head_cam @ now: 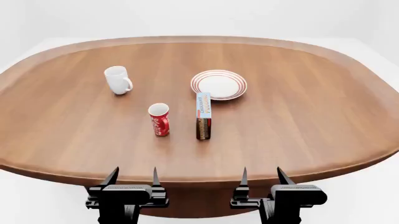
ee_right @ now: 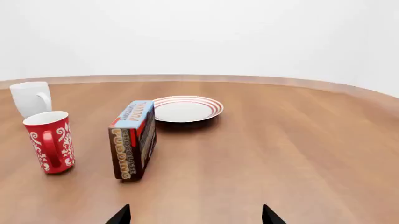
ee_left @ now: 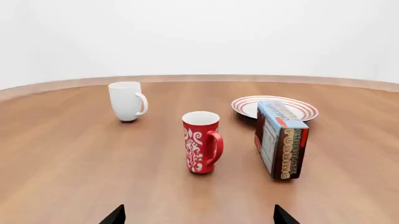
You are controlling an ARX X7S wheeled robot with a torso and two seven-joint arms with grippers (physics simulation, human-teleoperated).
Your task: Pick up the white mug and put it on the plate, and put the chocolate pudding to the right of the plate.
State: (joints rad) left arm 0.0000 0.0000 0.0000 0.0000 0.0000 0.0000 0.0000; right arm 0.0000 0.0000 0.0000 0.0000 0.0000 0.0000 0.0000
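Glossy white ceramic mug (head_cam: 117, 79) upright far left; red-ringed round white plate (head_cam: 219, 84) far centre, empty; brown/blue pudding carton (head_cam: 203, 115) upright just near plate

Only one item carries readable text: the chocolate pudding (ee_left: 281, 140) carton. Narrow end face, lower right of left wrist view, reads "CHOCOLATE PUDDING" in stacked orange/tan letters running sideways. Same wording on the end face in right wrist view, left of centre (ee_right: 132, 139), and "PUDDING" repeats on the light blue top panel. Head view, centre (head_cam: 203, 115): lettering on the light blue top reads "CHOCOLATE PUDDING". Red cup (ee_left: 201, 142) has white swirl pattern only, no letters.
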